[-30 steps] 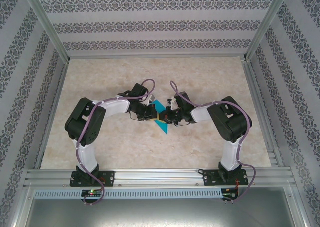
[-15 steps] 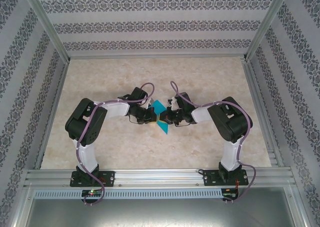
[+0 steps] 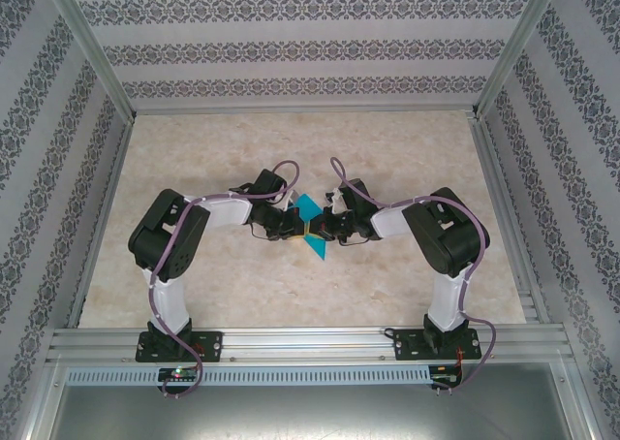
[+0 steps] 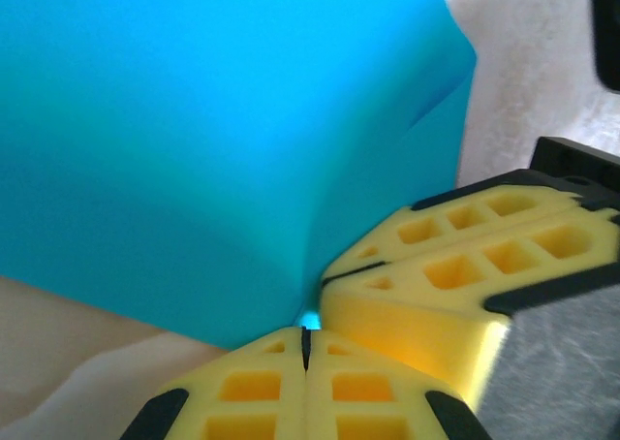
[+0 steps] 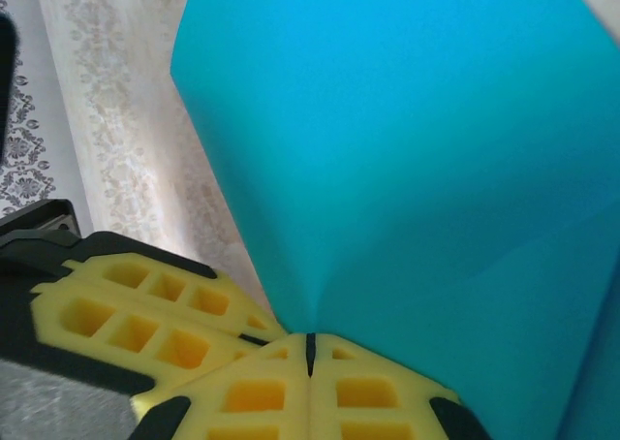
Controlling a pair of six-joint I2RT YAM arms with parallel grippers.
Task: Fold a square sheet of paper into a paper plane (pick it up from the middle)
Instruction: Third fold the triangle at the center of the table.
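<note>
Square sheet of paper (image 3: 309, 205), just one, is pinched by two pairs: left fingers (image 4: 276, 364) and right fingers (image 5: 281, 361).

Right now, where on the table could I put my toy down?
The middle is crowded: the left gripper and right gripper both pinch the square sheet of paper there. The table is bare from them to the back wall, and between the two arm bases.

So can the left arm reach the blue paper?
Looks like yes: the left gripper is pinched shut on the square sheet of paper, next to the right gripper, which grips it too and doesn't block it.
</note>
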